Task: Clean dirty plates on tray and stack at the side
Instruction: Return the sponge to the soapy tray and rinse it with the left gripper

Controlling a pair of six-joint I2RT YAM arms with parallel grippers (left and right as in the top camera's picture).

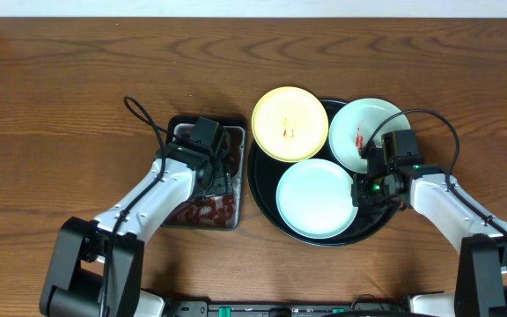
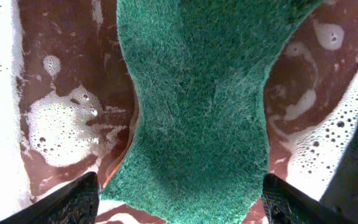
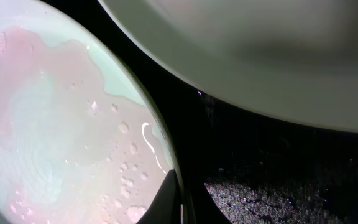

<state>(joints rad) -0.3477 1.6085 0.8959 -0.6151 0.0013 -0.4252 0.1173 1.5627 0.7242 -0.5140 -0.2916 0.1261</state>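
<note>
The black tray point(image 1: 260, 189) holds three plates. The pale yellow plate point(image 1: 290, 123) lies at its back left, over the rim. A mint-blue plate with a red smear point(image 1: 370, 132) lies at the back right. A second mint-blue plate point(image 1: 317, 198) lies in front, and in the right wrist view point(image 3: 55, 124) it is wet with pinkish film. My right gripper point(image 1: 365, 189) point(image 3: 188, 199) is shut on this front plate's right rim. My left gripper point(image 1: 208, 172) point(image 2: 176, 199) is open in the pan, its fingers on either side of the green sponge point(image 2: 197, 106).
The rectangular metal pan point(image 1: 192, 214) with brown foamy liquid point(image 2: 55, 124) stands just left of the tray. The smeared plate's edge point(image 3: 260, 62) lies close behind the right gripper. Bare wooden table point(image 1: 60, 106) lies all around.
</note>
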